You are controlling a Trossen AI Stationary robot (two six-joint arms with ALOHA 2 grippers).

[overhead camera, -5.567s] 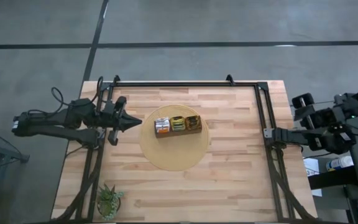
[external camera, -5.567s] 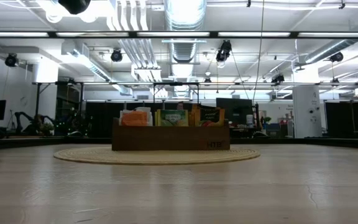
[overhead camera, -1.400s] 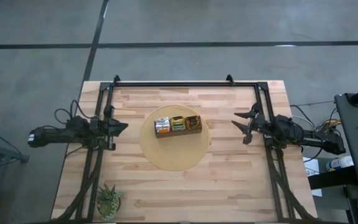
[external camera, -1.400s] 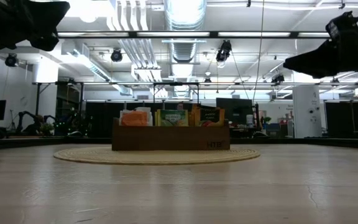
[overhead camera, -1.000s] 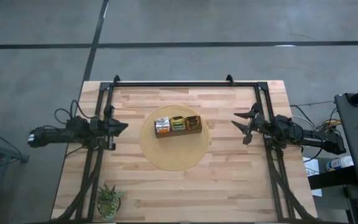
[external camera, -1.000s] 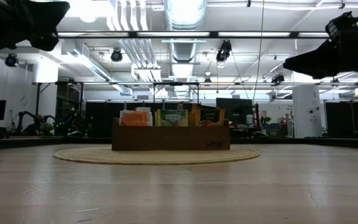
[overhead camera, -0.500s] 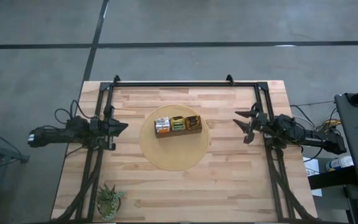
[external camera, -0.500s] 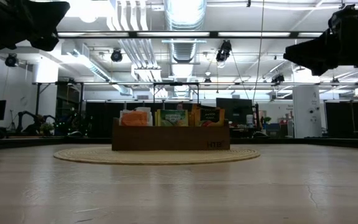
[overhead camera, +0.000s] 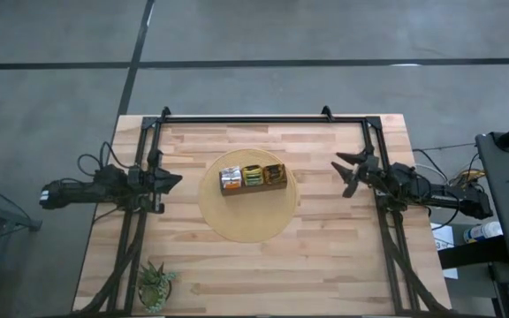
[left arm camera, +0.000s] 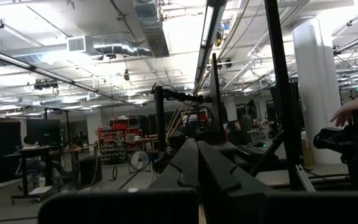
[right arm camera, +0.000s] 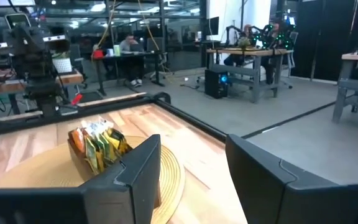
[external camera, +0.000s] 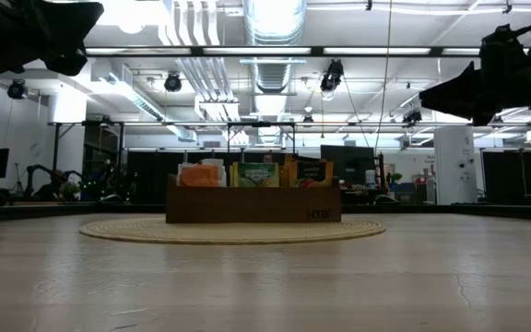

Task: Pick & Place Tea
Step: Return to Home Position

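Note:
The tea is a row of small orange, yellow-green and dark sachets (overhead camera: 253, 176) standing upright in a long dark-brown box (external camera: 253, 205). The box rests on a round woven mat (overhead camera: 247, 221) at the table's middle. In the right wrist view the sachets (right arm camera: 98, 146) show beyond my fingers. My left gripper (overhead camera: 178, 179) hovers shut over the table's left edge, pointing at the box. My right gripper (overhead camera: 342, 177) hovers open near the right edge, also pointing toward the box, with nothing between its fingers (right arm camera: 135, 171).
A small potted plant (overhead camera: 155, 284) stands at the near left corner. A black frame rail (overhead camera: 246, 118) runs along the table's far edge and down both sides. Bare wood lies around the mat. A person's hand (left arm camera: 353, 112) shows beyond the table in the left wrist view.
My right gripper has rolled about its own pointing line and swung its fingers slightly toward the table's far edge, staying open as it moved inward toward the box and dropped lower. The box and sachets have not moved.

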